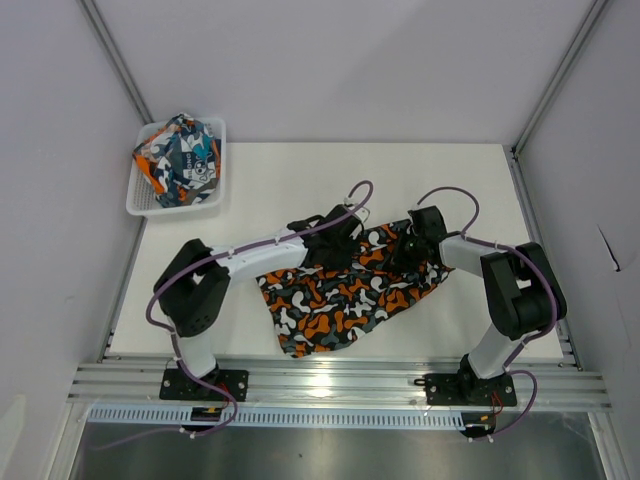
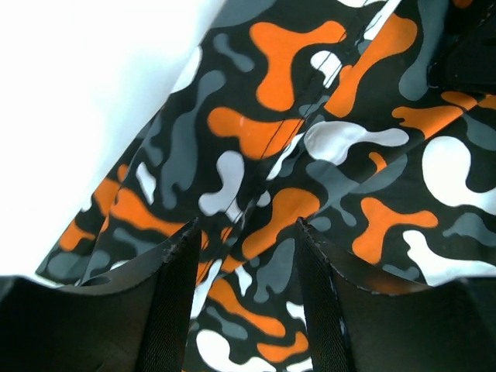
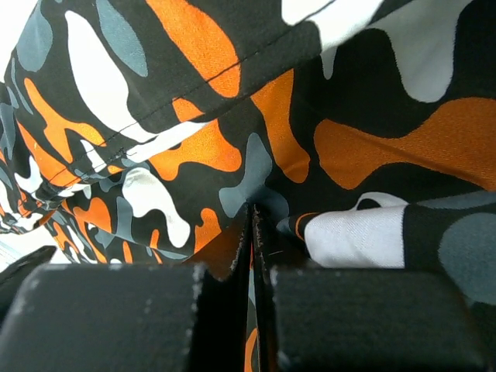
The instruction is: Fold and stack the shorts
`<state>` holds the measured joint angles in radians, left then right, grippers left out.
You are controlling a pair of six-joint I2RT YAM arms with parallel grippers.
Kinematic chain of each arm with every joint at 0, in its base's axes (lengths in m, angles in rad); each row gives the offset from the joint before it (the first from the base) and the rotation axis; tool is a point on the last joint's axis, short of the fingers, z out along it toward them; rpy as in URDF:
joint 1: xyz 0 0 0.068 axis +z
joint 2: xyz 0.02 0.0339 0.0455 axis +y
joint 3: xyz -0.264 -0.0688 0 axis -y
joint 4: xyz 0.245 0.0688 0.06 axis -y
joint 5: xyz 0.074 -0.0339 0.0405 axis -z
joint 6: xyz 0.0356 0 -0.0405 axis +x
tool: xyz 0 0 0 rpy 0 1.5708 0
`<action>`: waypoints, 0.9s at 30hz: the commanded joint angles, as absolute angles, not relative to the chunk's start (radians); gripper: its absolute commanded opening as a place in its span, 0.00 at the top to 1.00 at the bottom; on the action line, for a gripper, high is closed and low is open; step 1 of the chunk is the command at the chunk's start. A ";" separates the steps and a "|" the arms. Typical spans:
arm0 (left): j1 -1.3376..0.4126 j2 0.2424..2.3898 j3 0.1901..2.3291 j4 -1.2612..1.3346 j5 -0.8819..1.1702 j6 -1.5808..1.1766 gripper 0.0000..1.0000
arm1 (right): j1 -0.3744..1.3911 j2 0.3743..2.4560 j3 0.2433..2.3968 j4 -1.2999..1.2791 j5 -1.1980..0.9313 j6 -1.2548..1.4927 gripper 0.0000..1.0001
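Right gripper point(image 3: 252, 217) sits hard up against the lens, jaws pressed together and clamped on a fold of the camouflage shorts point(image 1: 340, 295). Pulling back, the white table point(image 1: 300, 180) carries everything. The camouflage shorts lie spread near the middle, toward the near edge, slanting from near left to far right, and both arms meet over the far edge of the cloth.

The left arm point(image 1: 240, 262) reaches from its base at near left, elbow folded back, forearm stretched rightward and low to the shorts' far left edge. The right arm point(image 1: 510, 290) rises from near right, elbow high, forearm angling left and down to the far right part of the cloth.

Far left, a white basket point(image 1: 170, 210) sits at the table's corner, well apart from the action, with the printed shorts point(image 1: 180, 158) bundled inside.

The left gripper point(image 2: 246, 226) has its fingers point(image 2: 178, 302) apart, tips down at the camouflage cloth, with a stitched seam running between them.
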<state>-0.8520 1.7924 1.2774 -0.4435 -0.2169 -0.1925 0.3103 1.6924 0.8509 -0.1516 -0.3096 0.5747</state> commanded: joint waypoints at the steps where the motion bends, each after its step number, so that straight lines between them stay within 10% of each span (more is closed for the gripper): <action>1: -0.857 1.831 1.333 -0.439 -0.190 -0.132 0.45 | 0.319 1.671 0.870 -0.153 -0.276 0.572 0.98; 9: -0.857 1.960 1.462 -0.508 -0.297 -0.138 0.53 | 0.336 1.637 0.870 -0.155 -0.262 0.591 0.99; 15: -0.786 2.013 1.532 -0.512 -0.304 -0.248 0.99 | 0.354 1.629 0.862 -0.158 -0.235 0.594 0.99; 27: -0.707 2.071 1.733 -0.541 -0.204 -0.218 1.00 | 0.374 1.631 0.850 -0.146 -0.224 0.604 0.98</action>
